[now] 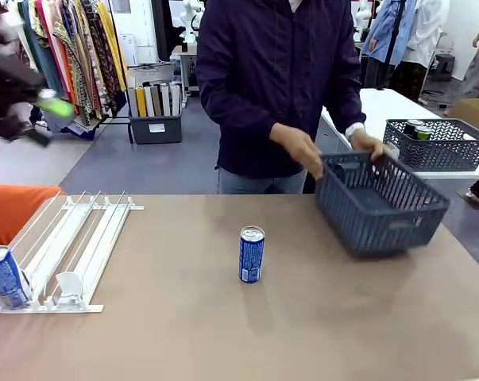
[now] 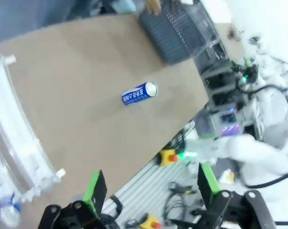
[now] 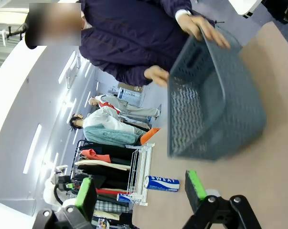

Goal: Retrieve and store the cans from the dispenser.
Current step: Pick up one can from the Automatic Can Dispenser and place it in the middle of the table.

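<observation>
On the left side of the desk [image 1: 318, 325] you have the dispenser [image 1: 72, 246], and a blue can [image 1: 5, 276] stands upright in its leftmost rail, at the near end beside the white pusher tabs. A second blue can [image 1: 251, 255] stands upright on the bare desk near the middle, well apart from the dispenser. At the far right, the person's two hands [image 1: 303, 151] hold a dark grey mesh basket [image 1: 378, 210] by its rim. It is tilted, with its open side turned partly toward you, and the part of its inside that shows is bare mesh. Behind it, on a white table [image 1: 374, 107], there is another mesh basket [image 1: 446, 151], and inside it you can see the tops of some cans [image 1: 420, 129]; how many I cannot tell. Your left tool [image 2: 151, 186] is raised high above the desk's near edge, its jaws are spread wide, and nothing is between the green pads. Your right tool [image 3: 140, 191] is also wide open and holds nothing; it looks toward the tilted basket from the side.
</observation>
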Controlling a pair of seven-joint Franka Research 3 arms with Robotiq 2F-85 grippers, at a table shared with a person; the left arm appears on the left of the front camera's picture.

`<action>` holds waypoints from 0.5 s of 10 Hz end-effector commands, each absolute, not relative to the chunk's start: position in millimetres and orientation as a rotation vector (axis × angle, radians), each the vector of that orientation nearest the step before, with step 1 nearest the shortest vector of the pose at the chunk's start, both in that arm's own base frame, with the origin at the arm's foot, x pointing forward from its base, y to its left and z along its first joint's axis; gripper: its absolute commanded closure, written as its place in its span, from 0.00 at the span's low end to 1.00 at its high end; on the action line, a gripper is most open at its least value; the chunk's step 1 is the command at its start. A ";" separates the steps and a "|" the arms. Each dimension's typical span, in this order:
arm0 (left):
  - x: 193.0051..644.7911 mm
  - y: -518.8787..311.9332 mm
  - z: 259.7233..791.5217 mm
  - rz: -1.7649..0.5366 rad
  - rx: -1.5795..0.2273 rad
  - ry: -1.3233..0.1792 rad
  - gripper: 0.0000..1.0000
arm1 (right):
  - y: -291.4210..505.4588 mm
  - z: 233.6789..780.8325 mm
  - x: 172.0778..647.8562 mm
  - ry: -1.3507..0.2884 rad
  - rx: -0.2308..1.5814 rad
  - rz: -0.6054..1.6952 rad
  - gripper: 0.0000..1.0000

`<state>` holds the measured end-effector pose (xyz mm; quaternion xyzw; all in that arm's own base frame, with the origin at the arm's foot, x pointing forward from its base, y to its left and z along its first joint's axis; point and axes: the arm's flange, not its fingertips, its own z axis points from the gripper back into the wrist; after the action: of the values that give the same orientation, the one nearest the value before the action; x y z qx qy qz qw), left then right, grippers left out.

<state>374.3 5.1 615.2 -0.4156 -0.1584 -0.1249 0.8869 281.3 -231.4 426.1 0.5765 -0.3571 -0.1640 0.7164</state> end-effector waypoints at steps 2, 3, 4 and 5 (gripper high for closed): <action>337.9 79.6 526.2 -0.017 -1.220 -0.429 0.00 | -231.4 431.1 283.0 -0.796 1.292 -0.373 0.00; 324.7 96.0 493.4 0.058 -1.313 -0.445 0.00 | -231.4 431.1 283.0 -0.796 1.292 -0.373 0.00; 316.6 104.3 473.5 0.068 -1.279 -0.428 0.00 | -231.4 431.1 283.0 -0.796 1.292 -0.373 0.00; 331.0 102.6 519.7 0.018 -1.211 -0.401 0.00 | -231.4 431.1 283.0 -0.796 1.292 -0.373 0.00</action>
<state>314.1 113.8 476.8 -0.5860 -0.1904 0.0383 0.7867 281.3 -231.4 426.2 0.5765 -0.3571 -0.1639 0.7164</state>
